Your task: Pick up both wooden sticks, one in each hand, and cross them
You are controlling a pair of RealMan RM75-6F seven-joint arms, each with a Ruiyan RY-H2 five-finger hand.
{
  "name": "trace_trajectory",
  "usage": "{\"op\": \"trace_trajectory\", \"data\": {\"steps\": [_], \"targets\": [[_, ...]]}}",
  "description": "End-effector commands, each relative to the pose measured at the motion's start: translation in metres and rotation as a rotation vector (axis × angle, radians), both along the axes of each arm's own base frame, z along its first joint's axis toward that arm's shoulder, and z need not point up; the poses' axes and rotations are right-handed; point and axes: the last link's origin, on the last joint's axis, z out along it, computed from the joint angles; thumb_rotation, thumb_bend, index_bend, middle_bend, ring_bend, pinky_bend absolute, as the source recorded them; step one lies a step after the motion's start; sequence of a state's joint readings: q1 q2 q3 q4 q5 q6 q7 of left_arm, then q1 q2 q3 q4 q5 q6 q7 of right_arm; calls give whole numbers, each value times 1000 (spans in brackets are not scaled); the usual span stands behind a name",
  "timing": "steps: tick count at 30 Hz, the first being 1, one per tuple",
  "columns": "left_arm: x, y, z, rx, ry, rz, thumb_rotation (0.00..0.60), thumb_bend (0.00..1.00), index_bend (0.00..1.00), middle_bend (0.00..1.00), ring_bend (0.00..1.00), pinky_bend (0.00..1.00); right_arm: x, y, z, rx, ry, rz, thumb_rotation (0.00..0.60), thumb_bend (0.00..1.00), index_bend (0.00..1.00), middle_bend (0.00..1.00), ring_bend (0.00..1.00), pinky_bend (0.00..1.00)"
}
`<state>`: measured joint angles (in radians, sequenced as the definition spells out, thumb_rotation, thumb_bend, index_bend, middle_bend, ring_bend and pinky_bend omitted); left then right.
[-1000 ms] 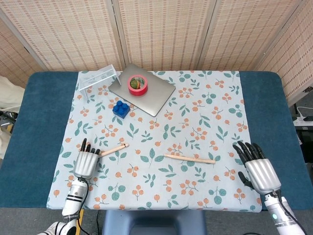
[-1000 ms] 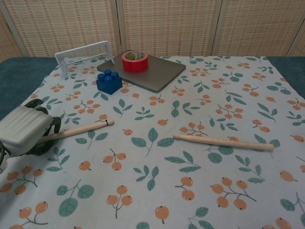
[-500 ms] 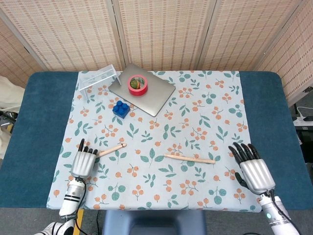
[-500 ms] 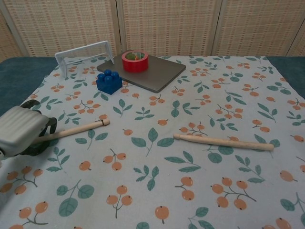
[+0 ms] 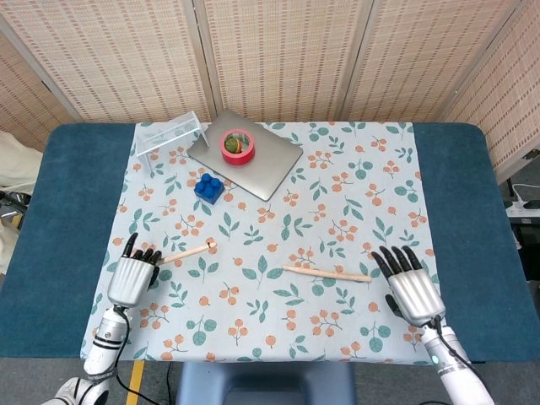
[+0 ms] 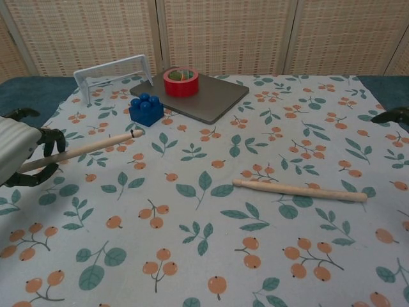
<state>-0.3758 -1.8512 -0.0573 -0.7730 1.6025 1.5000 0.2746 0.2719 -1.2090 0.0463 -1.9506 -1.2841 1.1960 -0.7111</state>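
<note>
My left hand [image 5: 132, 277] grips one wooden stick [image 5: 187, 251] by its near end at the table's front left. In the chest view the left hand [image 6: 16, 153] holds this stick [image 6: 96, 146] tilted, its far tip raised off the floral cloth. The second wooden stick [image 5: 327, 272] lies flat on the cloth right of centre, also seen in the chest view as the stick [image 6: 300, 190]. My right hand [image 5: 405, 287] hovers just right of that stick's end, fingers spread and holding nothing. Only its fingertips [image 6: 393, 116] show at the chest view's right edge.
A blue brick [image 5: 209, 186] sits behind the left stick. Further back a red tape roll [image 5: 237, 146] rests on a grey flat slab [image 5: 261, 164], with a white wire rack [image 5: 171, 133] to its left. The floral cloth [image 5: 278, 312] covers a blue table.
The left hand has lifted its stick, whose far tip now rises off the cloth. The right hand has moved left, toward the lying stick's end.
</note>
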Motion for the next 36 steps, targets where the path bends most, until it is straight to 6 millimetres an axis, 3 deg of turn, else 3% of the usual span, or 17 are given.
{"op": "trace_trajectory", "data": {"steps": [1, 5, 9, 14, 36], "targets": [[-5, -3, 9, 3, 25, -42, 600, 552, 863, 1000, 617, 190, 14, -11, -23, -27, 3, 40, 600, 322, 187, 178, 0, 0], [-8, -6, 17, 12, 29, -57, 600, 553, 862, 1000, 617, 190, 27, -18, -49, -47, 44, 84, 600, 321, 319, 306, 15, 0], [-12, -9, 23, 18, 20, -59, 600, 552, 863, 1000, 617, 189, 34, -26, -70, -53, 99, 88, 600, 321, 331, 319, 22, 0], [-16, -11, 30, 29, 11, -63, 600, 553, 863, 1000, 617, 189, 29, -35, -87, -45, 139, 34, 600, 321, 335, 324, 29, 0], [-18, -10, 31, 9, 24, -68, 600, 553, 862, 1000, 617, 187, 18, -45, -125, 4, 247, 10, 600, 322, 420, 375, 113, 0]]}}
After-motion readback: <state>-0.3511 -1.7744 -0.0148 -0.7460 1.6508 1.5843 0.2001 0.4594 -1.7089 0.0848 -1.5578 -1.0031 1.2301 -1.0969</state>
